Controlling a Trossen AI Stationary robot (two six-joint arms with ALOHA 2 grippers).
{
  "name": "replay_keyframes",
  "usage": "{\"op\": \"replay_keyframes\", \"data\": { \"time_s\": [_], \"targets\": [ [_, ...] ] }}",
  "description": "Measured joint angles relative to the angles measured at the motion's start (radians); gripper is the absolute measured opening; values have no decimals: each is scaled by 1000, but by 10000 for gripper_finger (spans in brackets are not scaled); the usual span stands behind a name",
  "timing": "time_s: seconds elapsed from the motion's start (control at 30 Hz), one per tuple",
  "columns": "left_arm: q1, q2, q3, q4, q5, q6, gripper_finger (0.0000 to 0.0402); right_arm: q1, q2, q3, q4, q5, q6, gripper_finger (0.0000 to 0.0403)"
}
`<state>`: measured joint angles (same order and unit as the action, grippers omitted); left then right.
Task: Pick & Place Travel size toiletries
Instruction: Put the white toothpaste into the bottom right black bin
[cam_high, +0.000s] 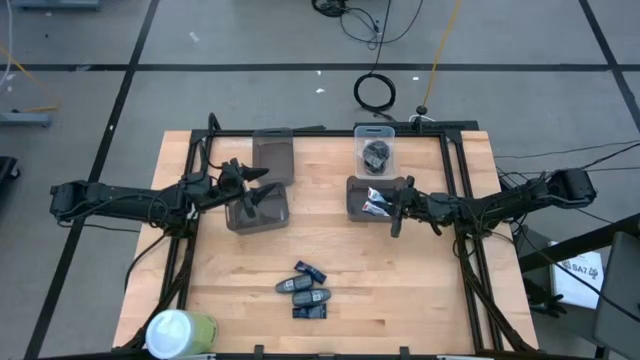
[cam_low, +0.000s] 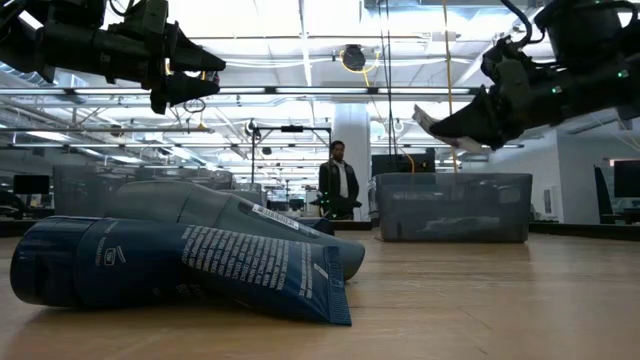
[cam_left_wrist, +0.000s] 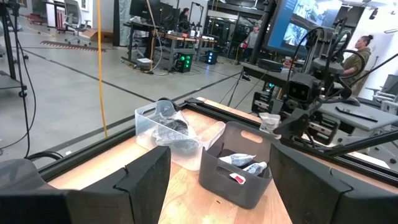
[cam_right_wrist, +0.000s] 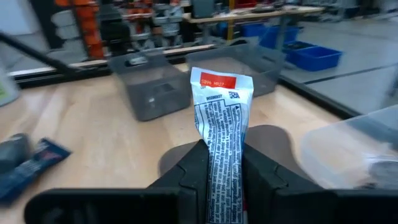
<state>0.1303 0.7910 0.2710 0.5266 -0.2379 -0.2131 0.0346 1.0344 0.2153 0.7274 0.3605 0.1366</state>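
White tube (cam_right_wrist: 219, 134) sits pinched in the right gripper (cam_right_wrist: 219, 177) above the grey bin (cam_high: 372, 197); a loose pinch could drop it. Left gripper (cam_left_wrist: 217, 180) hangs wide open, empty.

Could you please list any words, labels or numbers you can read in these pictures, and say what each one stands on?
White tube clamped in the right gripper: red band and black print, too blurred to read.
Dark blue tube lying on the table: white print, too small to read.
Box beside the table: label too small to read.
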Motion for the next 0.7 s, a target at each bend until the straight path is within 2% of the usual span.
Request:
{"op": "replay_keyframes", "data": {
  "time_s": [0.17, 0.43, 0.7],
  "targets": [
    [0, 0, 0, 0, 0, 0, 271, -34, 0, 9, -28, -97, 16, 59],
    [0, 0, 0, 0, 0, 0, 271, -84, 0, 138, -315, -102, 15, 59],
    [0, 0, 0, 0, 0, 0, 271, -134, 0, 226, -461, -104, -7, 59]
  ]
}}
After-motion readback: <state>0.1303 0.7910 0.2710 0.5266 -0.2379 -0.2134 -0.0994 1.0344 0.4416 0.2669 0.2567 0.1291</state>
